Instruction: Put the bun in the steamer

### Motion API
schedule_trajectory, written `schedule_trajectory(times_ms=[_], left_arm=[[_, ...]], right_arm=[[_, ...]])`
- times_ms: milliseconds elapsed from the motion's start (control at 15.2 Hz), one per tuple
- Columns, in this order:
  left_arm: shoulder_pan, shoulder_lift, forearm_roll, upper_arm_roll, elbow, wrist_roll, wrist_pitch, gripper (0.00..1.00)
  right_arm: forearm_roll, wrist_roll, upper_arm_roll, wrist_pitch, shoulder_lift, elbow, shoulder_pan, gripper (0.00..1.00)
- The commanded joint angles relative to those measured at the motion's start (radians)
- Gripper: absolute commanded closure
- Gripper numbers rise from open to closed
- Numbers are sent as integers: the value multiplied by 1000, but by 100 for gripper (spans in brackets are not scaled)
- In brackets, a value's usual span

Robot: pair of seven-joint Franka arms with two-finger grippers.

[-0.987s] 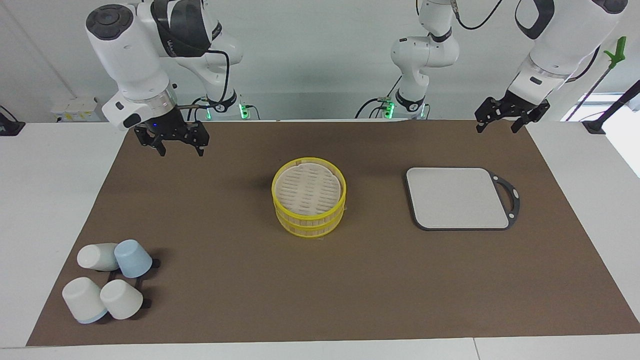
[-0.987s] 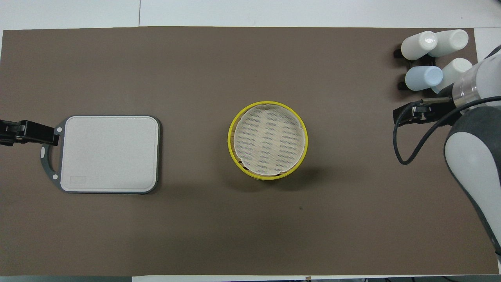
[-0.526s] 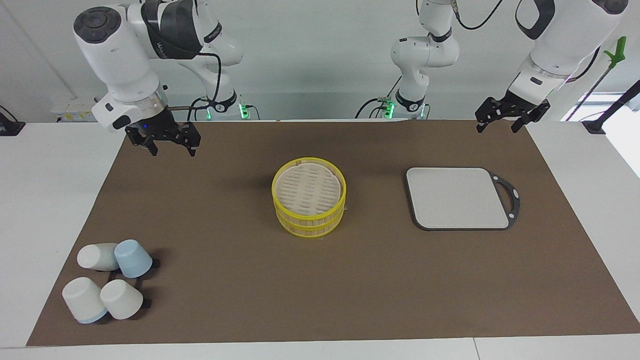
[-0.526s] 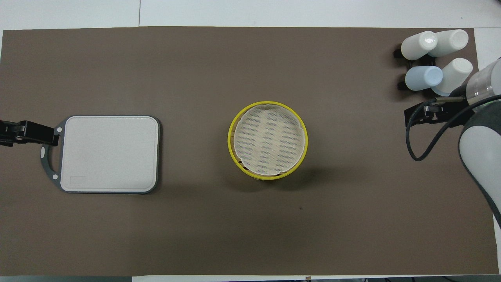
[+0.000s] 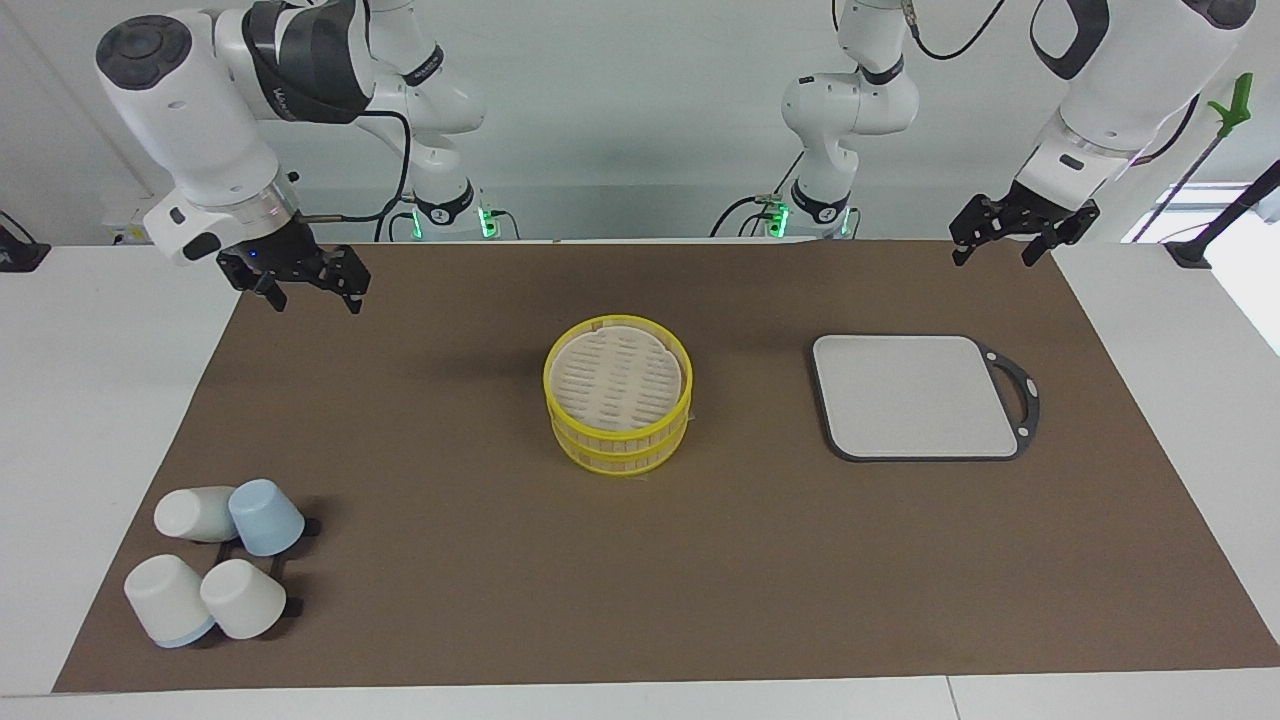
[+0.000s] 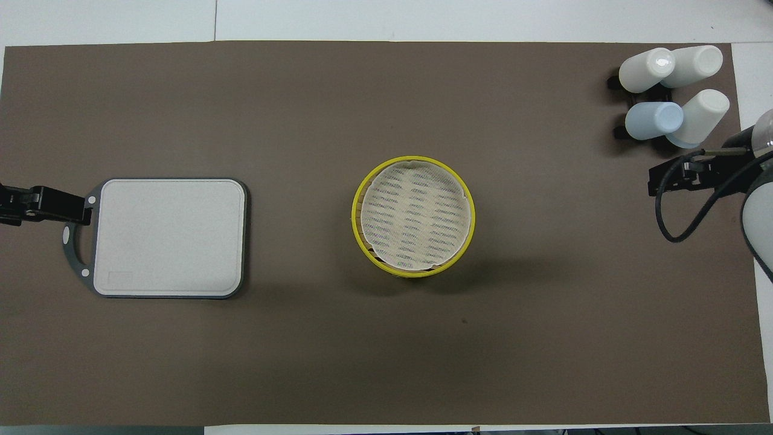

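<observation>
Right hand farther from steamer

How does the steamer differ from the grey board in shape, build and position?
The steamer is round, yellow-rimmed and stacked tall; the grey board is a rectangle with rounded corners, dark-edged and flat with a handle. The steamer sits mid-mat; the board lies toward the left arm's end. Both have pale tops with nothing on them, and neither tool touches them.

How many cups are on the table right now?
4: three white cups and one blue cup, clustered at the right arm's end, farther from the robots than the steamer.
</observation>
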Motion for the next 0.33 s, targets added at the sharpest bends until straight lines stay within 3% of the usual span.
schedule_trajectory(times_ms=[0, 263], left_arm=[[-5, -25, -13, 4, -23, 7, -2, 0], [-7, -25, -13, 4, -29, 7, 0, 0]], right_arm=[[3, -21, 10, -16, 2, 8, -9, 0], [4, -20, 20, -17, 2, 9, -9, 0]])
